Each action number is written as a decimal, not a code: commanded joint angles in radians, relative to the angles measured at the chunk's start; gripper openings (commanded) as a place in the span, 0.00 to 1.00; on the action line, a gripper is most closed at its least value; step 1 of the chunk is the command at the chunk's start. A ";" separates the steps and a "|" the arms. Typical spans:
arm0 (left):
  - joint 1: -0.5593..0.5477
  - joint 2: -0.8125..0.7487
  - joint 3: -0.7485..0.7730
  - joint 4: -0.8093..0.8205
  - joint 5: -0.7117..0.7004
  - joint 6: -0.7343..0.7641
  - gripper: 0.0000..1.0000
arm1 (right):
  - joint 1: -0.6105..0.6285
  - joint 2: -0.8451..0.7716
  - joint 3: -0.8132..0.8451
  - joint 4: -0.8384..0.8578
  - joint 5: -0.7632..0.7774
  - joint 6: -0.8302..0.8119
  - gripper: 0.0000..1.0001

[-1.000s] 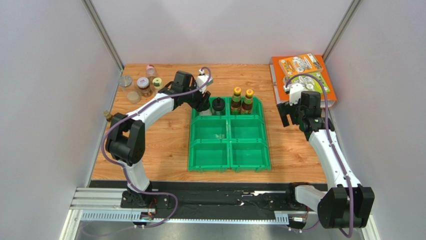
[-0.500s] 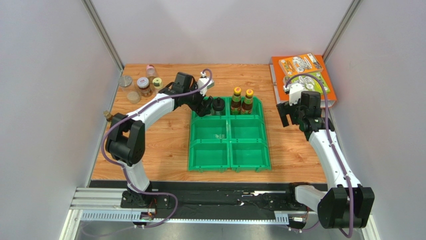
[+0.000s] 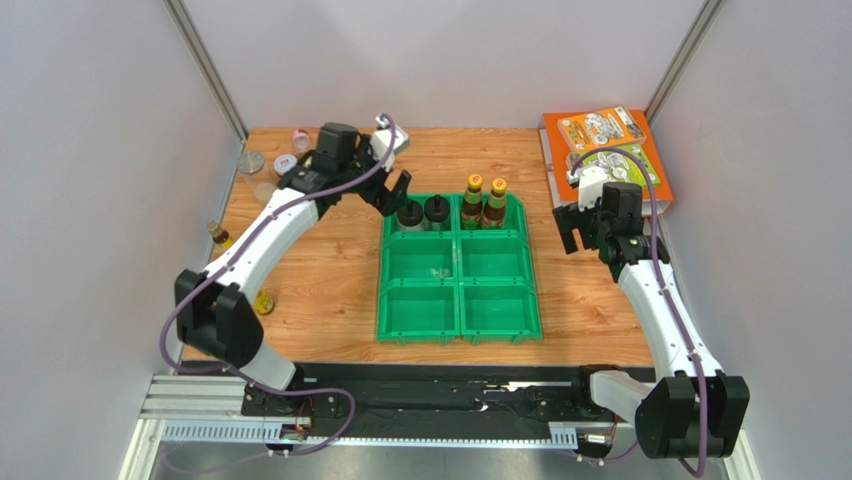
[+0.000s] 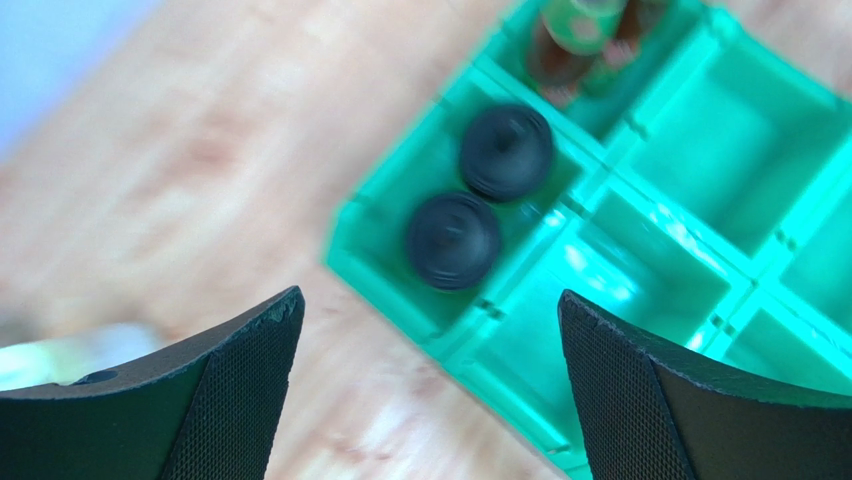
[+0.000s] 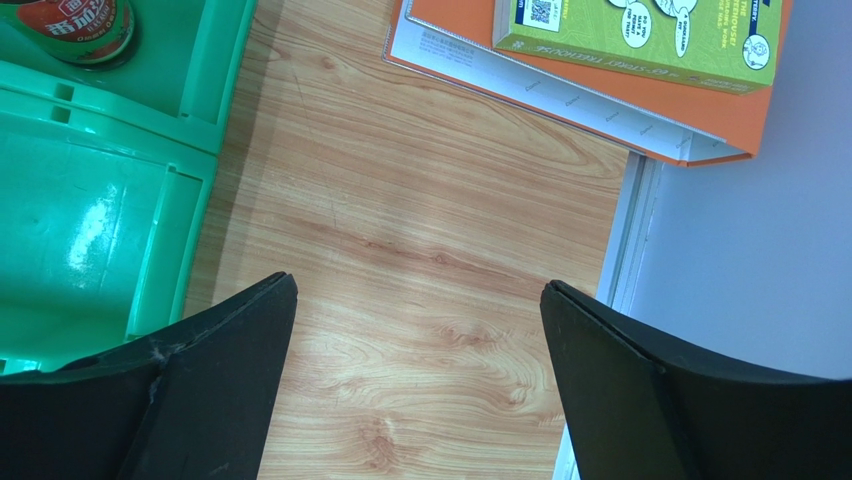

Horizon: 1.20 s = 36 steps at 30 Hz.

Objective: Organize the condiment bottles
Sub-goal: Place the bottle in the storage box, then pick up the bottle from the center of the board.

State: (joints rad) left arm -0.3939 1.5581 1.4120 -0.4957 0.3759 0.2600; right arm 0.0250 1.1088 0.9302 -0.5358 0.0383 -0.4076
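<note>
Left gripper is wide open and holds nothing, hovering just far-left of the bin. Two black-capped bottles stand upright in its far-left compartment. Loose bottles sit in the far-left table corner, left of that hand. Edge bottles sit nearer, along the left side. Caps point up, so top-down grabs probably. Left arm is closer. Right gripper hangs spread and empty, right of bin.

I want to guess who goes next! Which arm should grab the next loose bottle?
Probably left. The left gripper, open, is nearer the small loose condiment bottles standing far left; the right gripper, also open, hovers across the green plastic bin by the orange and green books.
</note>
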 commanded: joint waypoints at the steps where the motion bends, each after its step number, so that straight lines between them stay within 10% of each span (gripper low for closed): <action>1: 0.101 -0.110 0.097 -0.015 -0.118 0.024 0.99 | 0.004 -0.026 0.045 0.004 -0.021 0.015 0.95; 12: 0.380 0.166 0.255 -0.004 -0.055 0.047 0.99 | 0.015 -0.027 0.038 0.003 -0.021 0.004 0.95; 36: 0.432 0.528 0.407 0.083 -0.130 0.053 0.99 | 0.018 -0.010 0.038 0.000 -0.025 0.001 0.95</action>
State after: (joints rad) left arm 0.0280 2.0438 1.7798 -0.4465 0.2646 0.2943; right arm 0.0383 1.1034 0.9306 -0.5430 0.0238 -0.4080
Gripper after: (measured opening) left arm 0.993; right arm 0.949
